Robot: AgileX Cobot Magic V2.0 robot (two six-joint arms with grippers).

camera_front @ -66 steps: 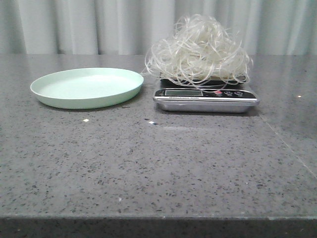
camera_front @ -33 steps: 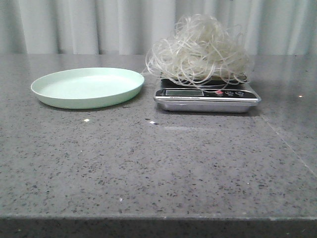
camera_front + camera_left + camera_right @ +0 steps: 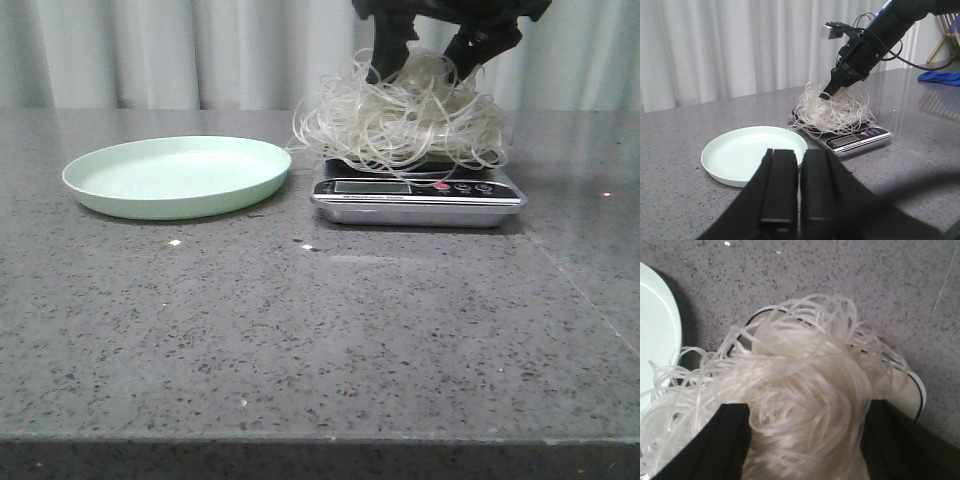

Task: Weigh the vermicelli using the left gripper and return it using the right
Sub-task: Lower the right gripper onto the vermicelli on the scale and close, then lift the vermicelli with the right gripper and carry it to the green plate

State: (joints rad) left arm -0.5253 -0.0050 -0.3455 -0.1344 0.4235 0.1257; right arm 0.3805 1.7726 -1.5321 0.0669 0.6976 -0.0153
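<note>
The vermicelli (image 3: 400, 115), a fluffy tangle of whitish strands, rests on the small silver scale (image 3: 418, 195) right of the pale green plate (image 3: 175, 176). My right gripper (image 3: 432, 58) has come down onto the heap's top, open, its black fingers set either side of the upper strands (image 3: 805, 400). From the left wrist view, the right arm reaches into the vermicelli (image 3: 832, 107) on the scale (image 3: 852, 140). My left gripper (image 3: 799, 172) hovers shut and empty on the near side of the plate (image 3: 747, 155), away from the scale.
A grey speckled counter (image 3: 320, 330) carries the plate and scale; a pale curtain hangs behind. A blue cloth (image 3: 940, 76) lies far off on the counter's right side.
The right gripper, absent from the earlier front frames, has dropped from above onto the top of the vermicelli. Plate, scale and heap stay in place.
</note>
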